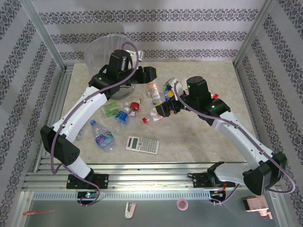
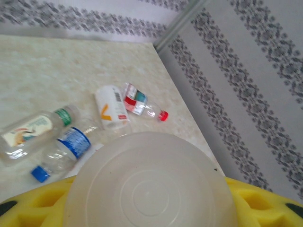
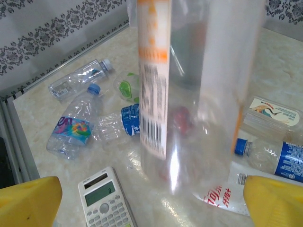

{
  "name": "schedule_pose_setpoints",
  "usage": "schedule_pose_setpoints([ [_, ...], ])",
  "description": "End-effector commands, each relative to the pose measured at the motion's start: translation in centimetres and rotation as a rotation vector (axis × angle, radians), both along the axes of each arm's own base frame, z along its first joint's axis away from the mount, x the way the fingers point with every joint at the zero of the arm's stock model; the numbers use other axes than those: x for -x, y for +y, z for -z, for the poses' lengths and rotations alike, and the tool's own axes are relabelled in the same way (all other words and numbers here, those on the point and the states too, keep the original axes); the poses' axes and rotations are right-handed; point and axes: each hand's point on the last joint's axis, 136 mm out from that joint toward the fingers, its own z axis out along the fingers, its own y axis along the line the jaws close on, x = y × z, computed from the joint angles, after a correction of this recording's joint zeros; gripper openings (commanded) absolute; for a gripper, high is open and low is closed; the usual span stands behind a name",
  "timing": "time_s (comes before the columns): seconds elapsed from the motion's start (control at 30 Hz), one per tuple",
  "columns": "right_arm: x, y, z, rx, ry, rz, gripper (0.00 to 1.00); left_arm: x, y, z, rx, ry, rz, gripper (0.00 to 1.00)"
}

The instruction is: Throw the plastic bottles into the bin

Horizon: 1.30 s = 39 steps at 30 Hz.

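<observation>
lying loose across the middle of the beige marbled tabletop are the small clear plastic bottles, capped in red, blue and green; the round grey translucent bin stands at the far left corner, just beside the nearest of them

one clear bottle with an orange-and-white label shows blurred between the yellow fingers of the right gripper, which is released, jaws spread wide and neither finger touching it

the same bottle, seen as a pale round translucent base turned toward the wrist camera, is grasped by the left gripper, yellow on both sides of it; from above, that gripper sits just right of the bin

past the held base four bottles lie on their sides: a green-capped bottle with a cream label, a blue-labelled bottle with a blue cap, a white-and-orange labelled bottle and a red-capped bottle nearer the table's edge

near the right gripper lie a crumpled blue-capped bottle and a flat grey calculator
</observation>
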Motion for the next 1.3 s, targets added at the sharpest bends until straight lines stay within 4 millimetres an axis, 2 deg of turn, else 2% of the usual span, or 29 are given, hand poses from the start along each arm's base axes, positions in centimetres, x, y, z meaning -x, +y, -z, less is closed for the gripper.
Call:
schedule_pose_setpoints([
  [0.0,0.3,-0.6,-0.3,0.004,-0.022,0.001,0.98,0.3,3.2,-4.2,-0.027,-0.117,-0.065,0.07],
  [0.37,0.5,-1.3,0.1,0.034,-0.023,0.026,0.98,-0.6,10.3,-8.0,-0.096,-0.208,-0.204,0.06],
  [0.67,0.7,-1.6,0.2,0.042,-0.02,0.029,0.98,-1.2,14.3,-12.1,-0.181,-0.316,-0.29,0.06],
  [1.0,0.6,-2.1,0.0,0.058,-0.042,0.046,0.98,-1.3,15.7,-16.9,-0.253,-0.46,-0.339,0.06],
  [1.27,0.3,-2.3,0.3,0.069,-0.043,0.06,0.98,-0.2,16.2,-21.0,-0.233,-0.629,-0.375,0.06],
])
